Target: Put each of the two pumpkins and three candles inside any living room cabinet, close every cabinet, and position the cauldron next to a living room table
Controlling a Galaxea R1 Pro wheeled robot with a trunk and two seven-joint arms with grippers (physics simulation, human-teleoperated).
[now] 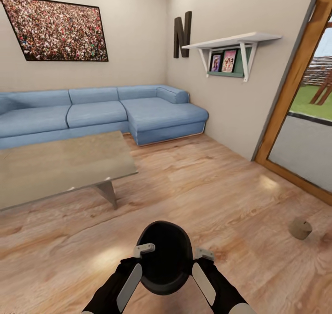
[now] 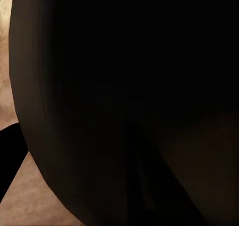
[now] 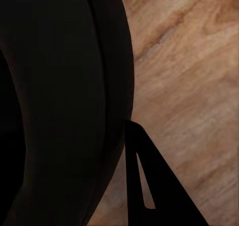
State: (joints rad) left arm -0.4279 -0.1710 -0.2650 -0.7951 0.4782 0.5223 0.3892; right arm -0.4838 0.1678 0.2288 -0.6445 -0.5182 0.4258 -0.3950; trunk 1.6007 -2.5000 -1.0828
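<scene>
Head view: the cauldron (image 1: 165, 257) sat low and centred, near the robot, held between both arms above the wood floor (image 1: 216, 185). Mouth faced up; the inside was plain black, contents could not be made out. The left gripper (image 1: 137, 263) pressed on the pot's left flank, one pale finger along the side and one at the rim. The right gripper (image 1: 202, 270) did the same on the right flank. Each looked spread wide against the pot wall, squeezing it between the two arms rather than pinching it; whether either jaw was actually clamped, cannot tell.

The table (image 1: 60, 166) stood far left of the pot, well apart from it, glass top bare. Behind it ran a blue sofa (image 1: 101, 113) along the far wall, with a picture (image 1: 55, 28) above. One candle (image 1: 300, 228) stood upright on the floor to the right, near the glass door (image 1: 304, 120). A wall shelf (image 1: 230, 51) held a few books on its lower green ledge.

Left wrist view: cauldron (image 2: 124, 86) body up close, dark curved wall, a sliver of floor at the edge. Fingers not distinguishable.

Right wrist view: cauldron (image 3: 59, 101) wall on one side, floor (image 3: 189, 86) on the other, one dark finger (image 3: 149, 186) just beside the pot's wall.
</scene>
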